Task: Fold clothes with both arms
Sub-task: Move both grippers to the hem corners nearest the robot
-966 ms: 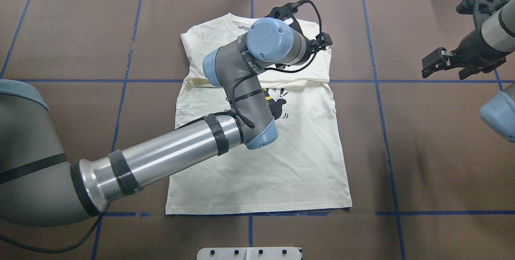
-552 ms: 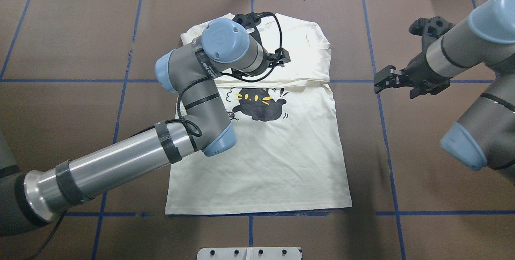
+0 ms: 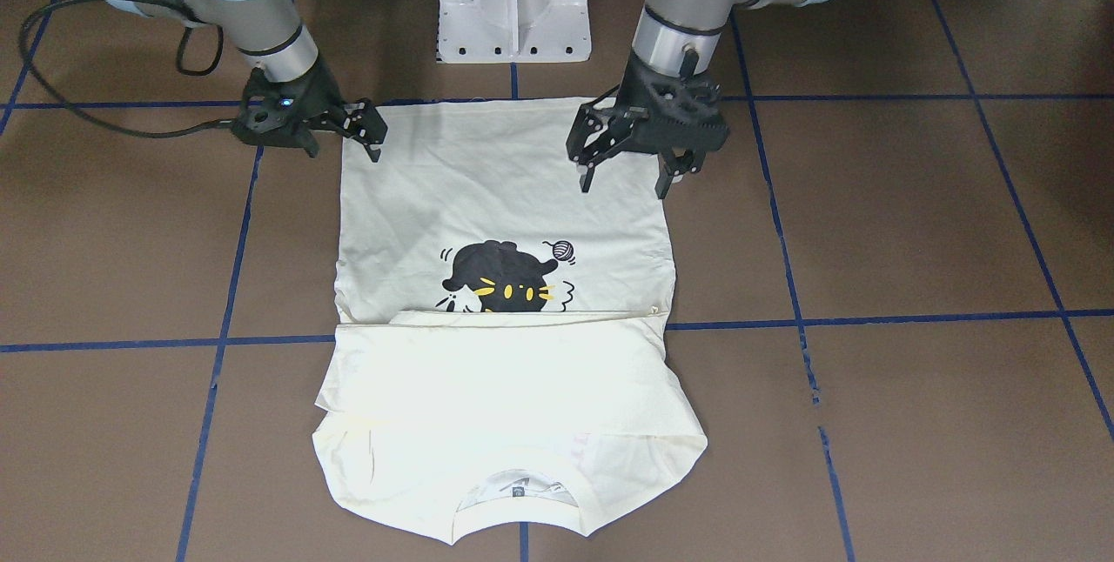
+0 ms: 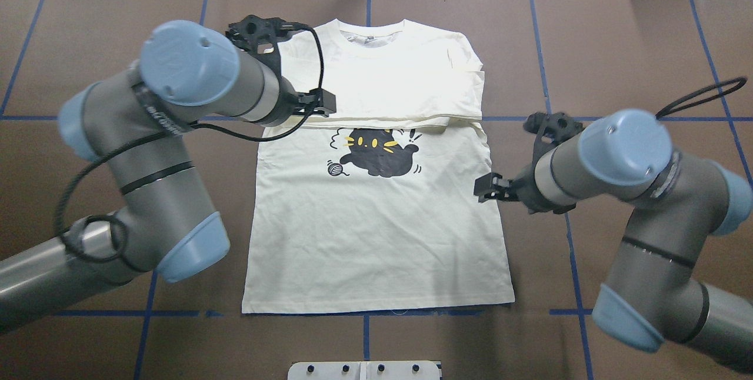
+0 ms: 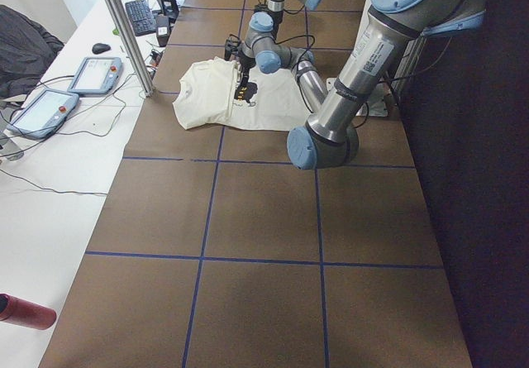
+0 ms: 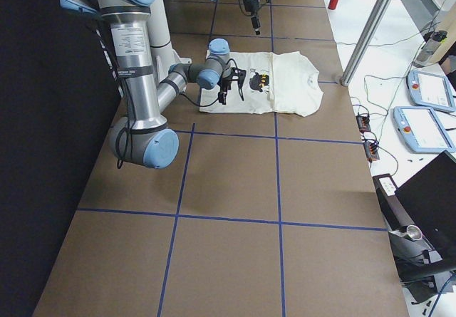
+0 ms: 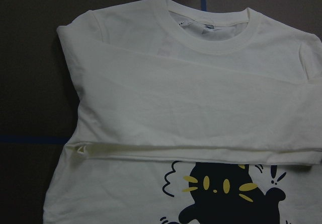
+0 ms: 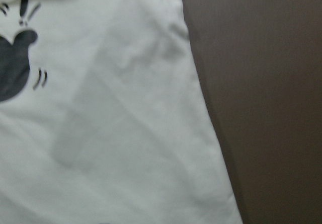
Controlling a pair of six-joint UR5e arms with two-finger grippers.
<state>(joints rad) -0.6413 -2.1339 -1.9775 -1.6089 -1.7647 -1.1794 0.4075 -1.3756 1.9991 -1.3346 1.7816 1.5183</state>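
Front view, T-shirt (image 3: 505, 197): it lies flat on the brown table (image 3: 914, 223), print side up, with the collar at 6 o'clock and the hem at 12. A folded band of cloth crosses the chest, and its edge meets the cat print (image 3: 500, 279).
Front view, left gripper (image 3: 623, 183): at 1 o'clock of the shirt, fingers wide apart, nothing between them.
Front view, right gripper (image 3: 342, 149): at 11 o'clock, by the hem corner, also spread and empty.
Overhead view, left arm (image 4: 176, 133): at 9 o'clock of the shirt.
Overhead view, right arm (image 4: 623, 162): at 3 o'clock, with its gripper just beside the shirt's side edge.
Right side view: the near gripper's fingers point down, apart.
Left wrist view: collar at 12 o'clock, band across the middle, cat face at 5 o'clock.
Right wrist view: blurred, with cloth at 9 o'clock and table at 3.
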